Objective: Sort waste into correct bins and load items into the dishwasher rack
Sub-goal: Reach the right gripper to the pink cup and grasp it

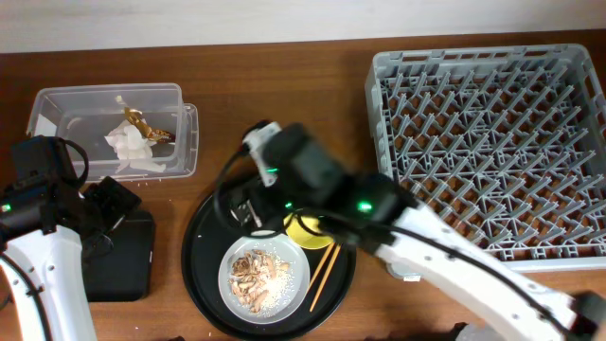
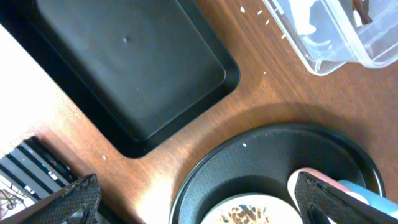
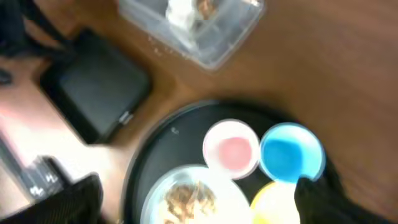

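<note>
The right gripper [image 3: 199,186] is spread wide and holds nothing, hovering over the large round black tray [image 1: 204,246] at the middle of the worktop's [image 1: 284,85] near edge. Below its fingers, on that tray, the small pink cup [image 3: 232,151] and small light-blue cup [image 3: 291,154] stand side by side, with the yellow bowl [image 3: 273,202] just beside the blue cup. The pale round plate [image 1: 227,279] carries the beige-brown food scraps [image 1: 258,270], and the wooden chopsticks [image 1: 325,273] lie at its right. The left gripper [image 2: 196,186] is also wide apart and empty, above the gap between the round tray and the shallow black tray [image 2: 130,62] at the near left corner. The clear plastic box [image 1: 180,133] sits toward the far left corner, with crumpled white paper [image 1: 131,147] and a gold-brown scrap [image 1: 142,123] inside. The grey dishwasher rack [image 1: 377,104] fills the far right corner.
</note>
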### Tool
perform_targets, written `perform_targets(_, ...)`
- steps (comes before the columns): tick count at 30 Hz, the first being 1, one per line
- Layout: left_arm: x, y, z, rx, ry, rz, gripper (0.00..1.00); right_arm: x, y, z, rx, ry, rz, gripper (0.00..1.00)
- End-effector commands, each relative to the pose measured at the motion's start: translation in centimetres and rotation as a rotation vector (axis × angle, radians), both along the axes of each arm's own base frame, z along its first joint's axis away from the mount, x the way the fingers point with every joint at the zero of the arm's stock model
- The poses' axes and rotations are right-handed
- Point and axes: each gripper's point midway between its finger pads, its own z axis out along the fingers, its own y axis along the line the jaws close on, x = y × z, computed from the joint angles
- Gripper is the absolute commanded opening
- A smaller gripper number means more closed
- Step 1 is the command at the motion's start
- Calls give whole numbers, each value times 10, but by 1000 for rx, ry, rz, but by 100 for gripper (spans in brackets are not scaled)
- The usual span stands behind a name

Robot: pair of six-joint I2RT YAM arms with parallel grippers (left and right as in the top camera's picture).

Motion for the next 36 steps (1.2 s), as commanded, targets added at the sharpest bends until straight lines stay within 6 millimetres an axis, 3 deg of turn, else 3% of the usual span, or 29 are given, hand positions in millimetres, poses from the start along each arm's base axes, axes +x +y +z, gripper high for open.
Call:
perform_targets(1,1,3,5,6,-14,16,99,14,23,-18,-174,-106,-26,99)
perform_targets(3,1,3,5,6,-14,16,99,12,40,-50,-222,-72,4,99)
perform_targets(5,1,3,5,6,-14,16,99,1,55,-68,-199,6,73,99)
perform_targets(8,1,3,5,6,-14,16,99,-9,63,-73,-169,57,122,99)
perform_targets(11,1,3,5,6,-14,16,99,-10,66,-89,-192,89,124,99)
perform_targets(15,1,3,5,6,-14,16,99,-25,81,-106,-159,182,199,99)
perform_targets(24,1,3,5,6,-14,16,99,-22,79,-108,-174,170,184,99)
perform_targets(27,1,3,5,6,-14,16,99,-12,73,-135,-273,138,135,99)
perform_targets(31,1,3,5,6,-14,16,99,-8,74,-184,-368,166,122,91)
perform_targets(36,1,3,5,6,-14,16,99,-3,79,-189,-361,150,115,80)
